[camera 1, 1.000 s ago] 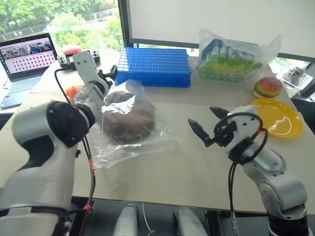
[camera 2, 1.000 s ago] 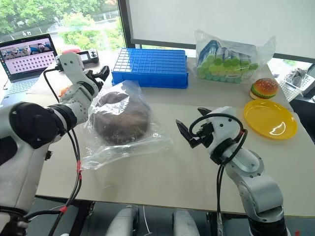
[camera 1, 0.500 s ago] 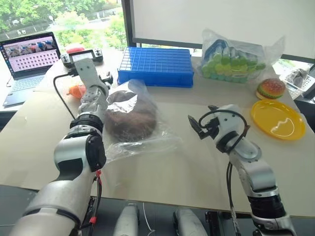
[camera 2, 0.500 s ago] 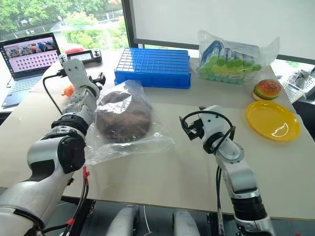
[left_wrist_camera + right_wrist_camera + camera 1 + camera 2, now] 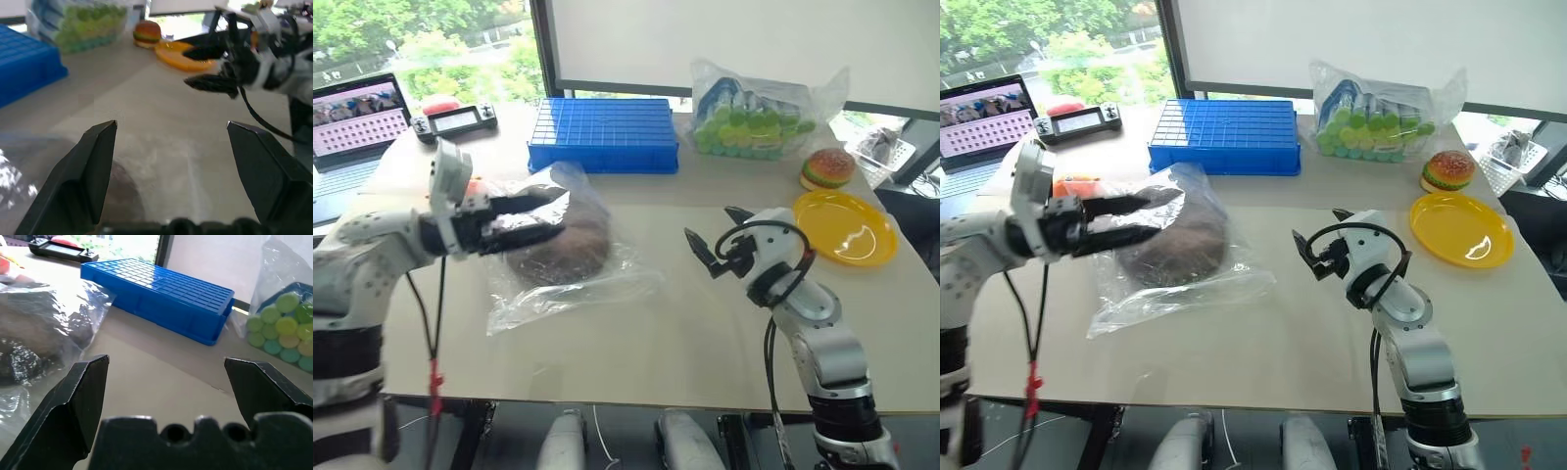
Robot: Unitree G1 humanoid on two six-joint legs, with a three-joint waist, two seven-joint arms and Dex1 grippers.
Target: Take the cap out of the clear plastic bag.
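The left gripper (image 5: pixel 171 147) has its two black fingers (image 5: pixel 93 171) spread wide, nothing between them, above the desk (image 5: pixel 146 103). Under them lies the clear plastic bag (image 5: pixel 161 171) with the dark brown cap (image 5: pixel 122 196) showing through it beside one finger. Beyond, the right gripper (image 5: pixel 208 68) points in over the desk, with a yellow plate (image 5: pixel 181 54), a toy burger (image 5: pixel 146 33), a blue crate (image 5: pixel 24 63) and a bag of green and blue items (image 5: pixel 78 24) towards the far edge.
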